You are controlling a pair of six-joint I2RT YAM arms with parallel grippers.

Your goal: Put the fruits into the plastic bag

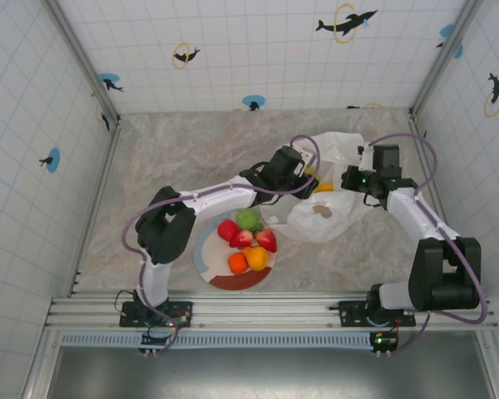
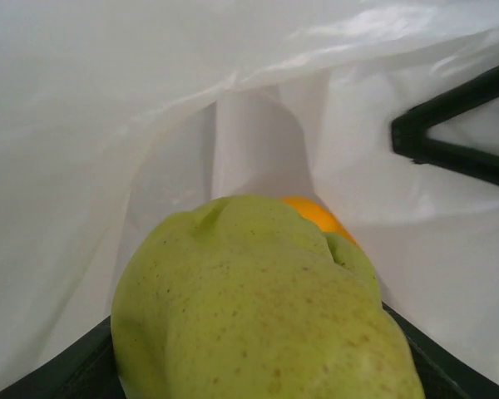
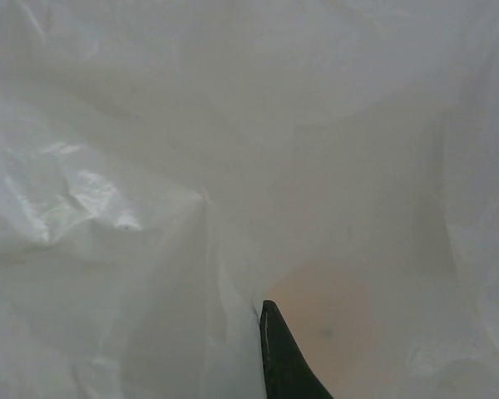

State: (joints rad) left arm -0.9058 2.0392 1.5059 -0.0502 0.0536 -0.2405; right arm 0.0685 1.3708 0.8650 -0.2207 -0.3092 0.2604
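The yellow-green pear (image 2: 258, 307) is held in my left gripper (image 1: 306, 176), which is shut on it inside the mouth of the translucent white plastic bag (image 1: 328, 208). An orange ball (image 2: 316, 218) lies in the bag just beyond the pear, and shows as orange ball (image 1: 324, 187) from above. My right gripper (image 1: 352, 179) is shut on the bag's edge. One dark fingertip (image 3: 283, 357) presses the film (image 3: 233, 125); the other is hidden behind it. On the plate (image 1: 208, 264) sit a red apple (image 1: 228, 229), green apple (image 1: 249, 219), two strawberries (image 1: 267, 240) and two oranges (image 1: 256, 257).
The plate stands just left of the bag, under my left forearm (image 1: 224, 198). A black angular part (image 2: 449, 137) pokes in at the right of the bag opening. Tiled walls (image 1: 33, 166) enclose the marbled table (image 1: 166, 158) on three sides.
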